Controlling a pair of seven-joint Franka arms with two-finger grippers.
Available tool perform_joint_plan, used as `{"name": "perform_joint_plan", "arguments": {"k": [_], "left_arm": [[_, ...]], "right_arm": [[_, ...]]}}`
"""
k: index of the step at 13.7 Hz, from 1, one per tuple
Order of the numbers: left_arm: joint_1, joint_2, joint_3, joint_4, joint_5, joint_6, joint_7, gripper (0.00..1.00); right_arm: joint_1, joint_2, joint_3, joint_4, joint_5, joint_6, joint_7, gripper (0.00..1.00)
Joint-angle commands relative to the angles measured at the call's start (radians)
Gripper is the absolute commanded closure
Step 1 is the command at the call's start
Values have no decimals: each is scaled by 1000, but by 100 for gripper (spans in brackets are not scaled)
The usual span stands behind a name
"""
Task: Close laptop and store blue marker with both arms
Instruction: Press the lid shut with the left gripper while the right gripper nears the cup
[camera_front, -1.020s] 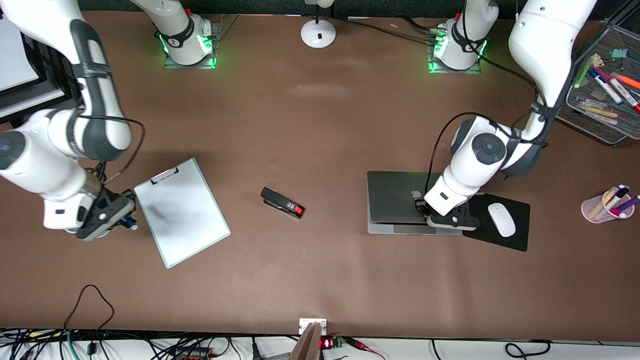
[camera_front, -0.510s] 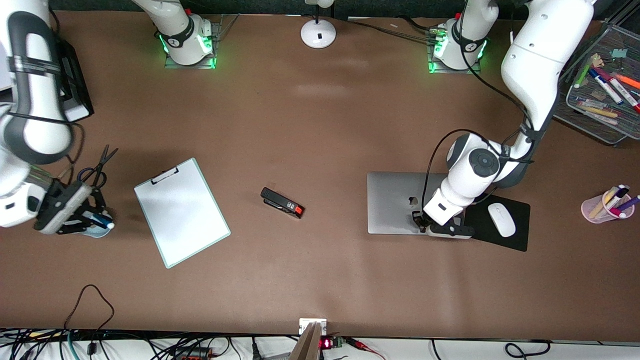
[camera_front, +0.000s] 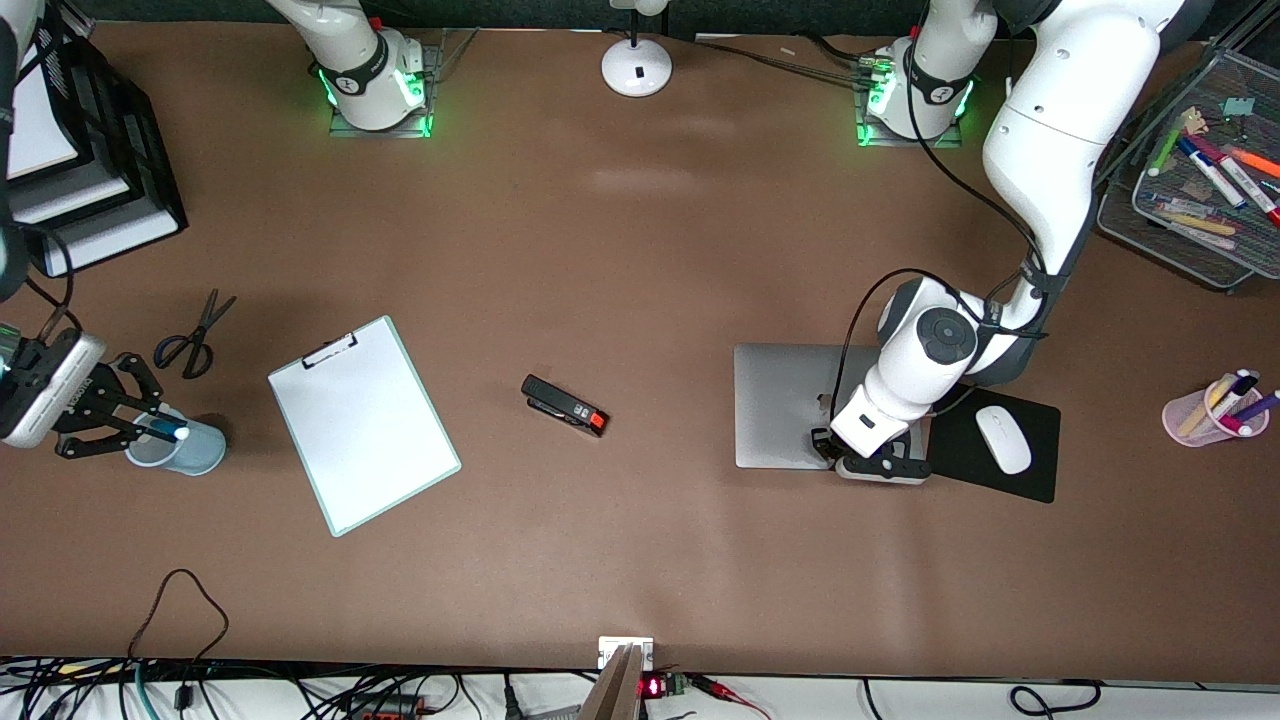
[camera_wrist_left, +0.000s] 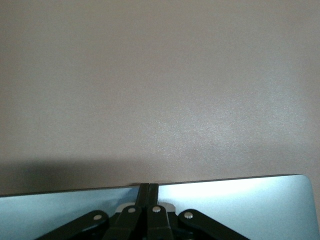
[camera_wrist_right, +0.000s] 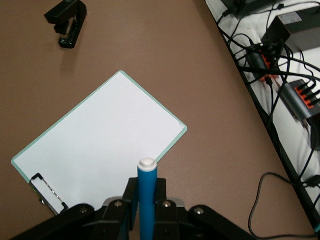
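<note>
- Marker first: your right hand (camera_front: 120, 425) pinches the slim blue marker with a white end (camera_front: 160, 431), tip over the pale blue plastic cup (camera_front: 185, 450).
- Your left hand (camera_front: 868, 462), pressed together, rests on the closed silver-grey laptop (camera_front: 785, 405).

You're looking at a robot lab bench dressed up as an office desk: a brown table (camera_front: 640, 250) with two arm bases lit green bolted along one edge, cables and power strips (camera_wrist_right: 295, 95) trailing off the other. The desk props are a clipboard (camera_front: 363, 423), stapler (camera_front: 565, 405), scissors (camera_front: 193, 334), mouse (camera_front: 1003, 439) on its pad, and paper trays (camera_front: 90, 160)
</note>
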Motion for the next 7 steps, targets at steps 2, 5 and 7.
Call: {"name": "perform_joint_plan", "arguments": {"k": [2,5,7], "left_arm": [[4,-34,12,19,37,-27,-26,100],[7,-150,1,23,37,-242,-20,100],[-2,-231,-3,25,37,-409,-3,100]], "right_arm": [[-96,57,11,25,79,-122,-142,94],[-153,95,11,51,148,-176,-240,94],[-182,129,11,90,176,-210,-275,94]]}}
